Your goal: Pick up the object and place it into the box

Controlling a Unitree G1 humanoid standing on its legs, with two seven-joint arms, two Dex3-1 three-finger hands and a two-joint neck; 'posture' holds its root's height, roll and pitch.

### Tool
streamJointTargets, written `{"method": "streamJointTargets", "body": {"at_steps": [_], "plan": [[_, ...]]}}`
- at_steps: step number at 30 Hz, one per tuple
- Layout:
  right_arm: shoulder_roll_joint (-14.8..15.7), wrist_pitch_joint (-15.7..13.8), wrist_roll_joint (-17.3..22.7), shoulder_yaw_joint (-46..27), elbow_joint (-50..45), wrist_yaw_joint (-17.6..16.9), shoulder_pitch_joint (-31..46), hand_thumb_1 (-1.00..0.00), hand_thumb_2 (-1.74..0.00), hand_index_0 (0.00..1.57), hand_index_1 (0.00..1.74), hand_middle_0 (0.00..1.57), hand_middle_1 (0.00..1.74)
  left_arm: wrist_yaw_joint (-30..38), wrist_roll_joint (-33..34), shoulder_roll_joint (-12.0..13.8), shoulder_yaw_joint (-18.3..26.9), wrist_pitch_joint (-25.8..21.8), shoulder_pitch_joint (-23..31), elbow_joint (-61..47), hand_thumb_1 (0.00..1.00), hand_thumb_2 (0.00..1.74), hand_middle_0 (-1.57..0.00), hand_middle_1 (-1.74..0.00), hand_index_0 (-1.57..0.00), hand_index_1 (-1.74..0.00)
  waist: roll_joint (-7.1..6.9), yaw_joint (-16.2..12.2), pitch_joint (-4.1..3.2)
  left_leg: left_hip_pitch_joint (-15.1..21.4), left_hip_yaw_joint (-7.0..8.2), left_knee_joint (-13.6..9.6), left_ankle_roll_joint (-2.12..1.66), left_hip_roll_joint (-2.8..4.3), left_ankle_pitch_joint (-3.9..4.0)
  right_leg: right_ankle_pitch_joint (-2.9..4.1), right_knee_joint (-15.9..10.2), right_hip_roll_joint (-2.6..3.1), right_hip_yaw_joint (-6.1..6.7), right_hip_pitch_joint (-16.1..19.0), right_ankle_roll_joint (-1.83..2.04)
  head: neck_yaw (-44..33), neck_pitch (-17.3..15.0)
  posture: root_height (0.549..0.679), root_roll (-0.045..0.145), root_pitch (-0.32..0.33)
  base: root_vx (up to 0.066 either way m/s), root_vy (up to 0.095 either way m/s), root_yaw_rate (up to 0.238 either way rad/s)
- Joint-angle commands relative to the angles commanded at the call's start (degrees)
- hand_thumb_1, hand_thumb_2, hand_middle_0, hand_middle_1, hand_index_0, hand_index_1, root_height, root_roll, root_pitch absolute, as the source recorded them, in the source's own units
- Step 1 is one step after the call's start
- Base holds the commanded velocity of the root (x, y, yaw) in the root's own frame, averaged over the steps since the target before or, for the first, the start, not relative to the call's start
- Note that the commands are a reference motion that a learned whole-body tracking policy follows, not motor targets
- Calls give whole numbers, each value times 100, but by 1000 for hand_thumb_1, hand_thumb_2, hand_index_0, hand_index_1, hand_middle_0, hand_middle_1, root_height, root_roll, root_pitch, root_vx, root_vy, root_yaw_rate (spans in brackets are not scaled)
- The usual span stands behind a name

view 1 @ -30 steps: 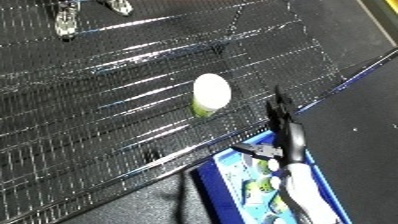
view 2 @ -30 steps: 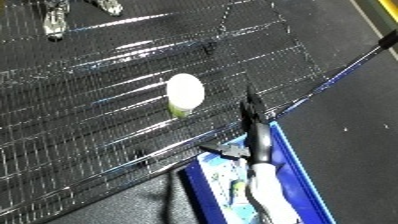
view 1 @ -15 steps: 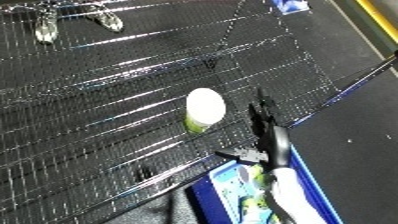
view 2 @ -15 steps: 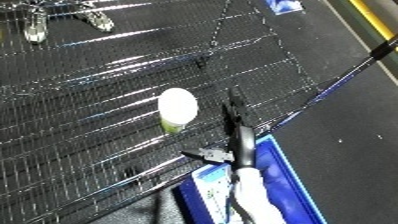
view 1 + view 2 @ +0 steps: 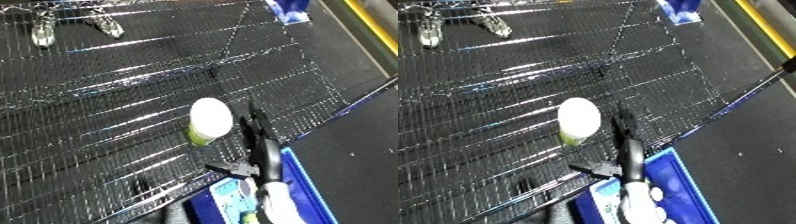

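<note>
right hand (image 5: 260, 150) over wire-mesh table (image 5: 107, 100), fingers straight and stretched out, thumb splayed to side, holding nothing. white-lidded green cup (image 5: 210, 122) stands on mesh just left of fingertips, near table's front edge; contact with fingers unclear. blue bin (image 5: 680, 181) sits below table edge, under white forearm, some items inside, too small to name. left hand out of sight. blue object (image 5: 289, 10) at far table corner.

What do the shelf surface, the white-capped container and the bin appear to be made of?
The shelf looks like metal wire grid, with bright glints. The container seems plastic: matte white lid, green body. The bin looks like blue molded plastic, though only part of it shows.
</note>
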Motion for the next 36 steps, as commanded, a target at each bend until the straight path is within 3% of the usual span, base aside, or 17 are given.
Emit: {"method": "streamJointTargets", "body": {"at_steps": [12,22,34,36], "plan": [[-52,-8,-70,144,71,-17,-342,0,0,0,0,0,0,-9,-89,1,-22,-15,-38,-108,1000,1740,-1570,-1740,-1570,-1740,65,76,0,-273,2,43,21,-20,-1,-8,102,1,-21,-294,-3,-65,204,634,63,242,-12,-8,14],[-104,-11,-115,312,288,9,-736,0,0,0,0,0,0,100,-121,-42,-85,-62,-73,-110,1000,1740,-1570,-1740,-1570,-1740,120,148,0,-332,-13,52,14,-30,10,-25,134,-21,-45,-359,-7,-134,461,633,64,249,-4,14,10],[-222,11,-153,417,516,-34,-1075,-600,-1044,942,1044,942,1044,127,-223,-33,-121,-120,-7,-200,1000,1740,-1570,-1740,-1570,-1740,210,214,0,-470,-1,74,41,-77,5,-27,202,-32,-60,-523,-11,-105,617,632,62,266,-13,23,16],[-233,26,-166,426,549,-42,-1076,-600,-1044,942,1044,942,1044,124,-241,-35,-120,-133,1,-206,1000,1740,-1570,-1740,-1570,-1740,213,213,0,-483,4,79,46,-80,1,-24,205,-32,-58,-538,-11,-97,620,631,61,267,-18,25,-4]]}}
